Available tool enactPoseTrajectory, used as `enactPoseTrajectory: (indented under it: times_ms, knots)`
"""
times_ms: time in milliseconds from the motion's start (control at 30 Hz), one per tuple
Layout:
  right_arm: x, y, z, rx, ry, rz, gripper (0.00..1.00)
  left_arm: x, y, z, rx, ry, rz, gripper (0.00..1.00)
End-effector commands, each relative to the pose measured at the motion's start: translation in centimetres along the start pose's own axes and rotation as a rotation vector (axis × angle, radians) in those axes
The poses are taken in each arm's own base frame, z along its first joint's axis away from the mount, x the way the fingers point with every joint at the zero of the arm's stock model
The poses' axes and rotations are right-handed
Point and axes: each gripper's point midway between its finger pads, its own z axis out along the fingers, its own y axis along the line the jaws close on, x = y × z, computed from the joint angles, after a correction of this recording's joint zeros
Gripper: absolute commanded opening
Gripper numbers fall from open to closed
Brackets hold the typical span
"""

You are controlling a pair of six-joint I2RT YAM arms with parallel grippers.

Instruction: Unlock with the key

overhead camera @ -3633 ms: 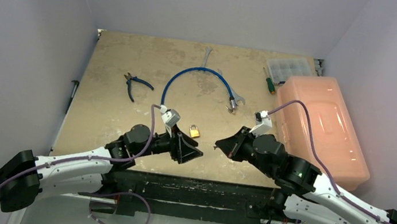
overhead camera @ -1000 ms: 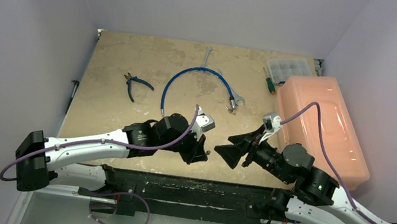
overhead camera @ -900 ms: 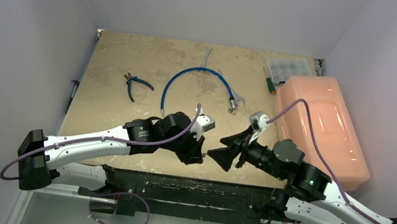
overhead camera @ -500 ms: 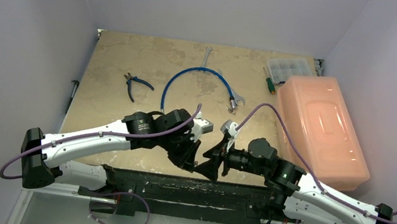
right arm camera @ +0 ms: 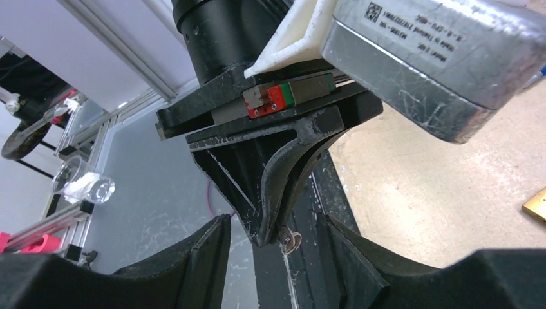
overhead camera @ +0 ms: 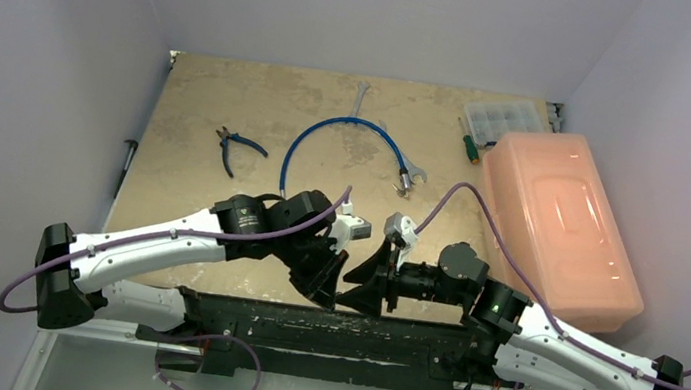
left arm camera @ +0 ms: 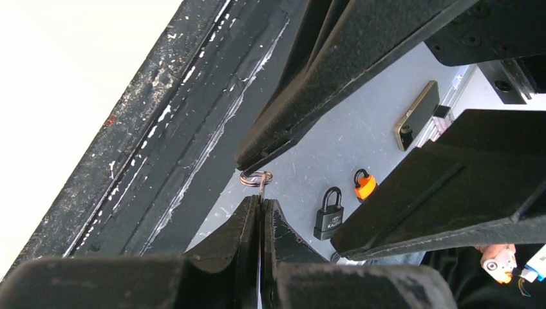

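Observation:
My left gripper (left arm camera: 261, 201) is shut on the key (left arm camera: 262, 190). Only a sliver of the blade and its wire ring (left arm camera: 256, 178) stick out past the fingertips. In the top view the left gripper (overhead camera: 332, 287) hangs over the table's near edge, tip to tip with my right gripper (overhead camera: 356, 284). The right gripper (right arm camera: 272, 223) is open, and its fingers (right arm camera: 203, 248) straddle the left fingertips and the key ring (right arm camera: 291, 241) without touching them. A corner of the brass padlock (right arm camera: 536, 205) shows on the table at the right edge of the right wrist view. It is hidden in the top view.
On the table lie a blue cable (overhead camera: 339, 134), pliers (overhead camera: 235, 148), wrenches (overhead camera: 358, 96), a screwdriver (overhead camera: 469, 143), a clear parts box (overhead camera: 503, 117) and an orange bin (overhead camera: 560, 223). Below the black front rail (left arm camera: 161, 129) lie a black padlock (left arm camera: 329, 212) and an orange one (left arm camera: 364, 185).
The right arm has swung left until its gripper meets the left one, and its jaws have opened. The left gripper has drifted toward the near edge, now shut on the key.

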Motion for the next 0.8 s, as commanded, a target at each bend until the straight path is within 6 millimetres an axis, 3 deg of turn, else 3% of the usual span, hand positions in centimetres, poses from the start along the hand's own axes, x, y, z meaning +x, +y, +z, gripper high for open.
enactPoseTrajectory:
  times_ms: [0,567,767]
  knots:
    - [-0.8,1.1,0.0,-0.067,-0.024,-0.051,0.56,-0.5,-2.3,-1.5,0.082,-0.028,0.055,0.00]
    - [-0.1,1.0,0.8,-0.081,0.020,-0.042,0.36,-0.5,-2.6,-1.9,0.104,-0.047,0.074,0.00]
    - [0.9,1.4,1.2,-0.123,0.058,-0.031,0.34,-0.5,-2.9,-2.3,0.115,-0.055,0.085,0.00]
